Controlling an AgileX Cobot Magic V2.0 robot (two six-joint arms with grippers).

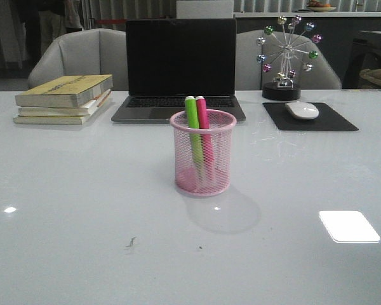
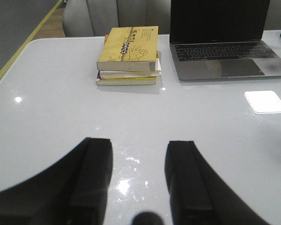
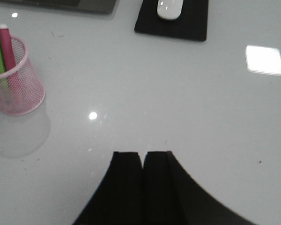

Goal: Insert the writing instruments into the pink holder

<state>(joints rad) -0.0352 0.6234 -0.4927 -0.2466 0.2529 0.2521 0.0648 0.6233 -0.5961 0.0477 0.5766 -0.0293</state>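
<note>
Pink mesh cup [image 1: 202, 152] mid-table before the laptop [image 1: 180, 68], green pen [image 1: 193, 130] and pink pen [image 1: 203, 130] leaning inside, so my left pincer [image 2: 139, 180] hangs wide, right pincer [image 3: 143, 180] closed, both empty.

Two pens [image 1: 197, 127], one holder [image 1: 202, 166], three books [image 1: 64, 99]

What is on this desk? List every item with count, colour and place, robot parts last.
pen cup: 1, pale pink mesh, table centre
green highlighter: 1, lime, standing in cup
pink highlighter: 1, magenta, in cup, beside the green
laptop: 1, grey, open, screen dark, behind cup
books: stack, yellow cover on top, back left
mouse: 1, white, on mat
mouse mat: 1, black, back right
Ferris wheel ornament: 1, multicoloured balls, behind mat
chairs: 2, grey, beyond table
left gripper: black, open, empty
right gripper: black, shut, empty
</note>
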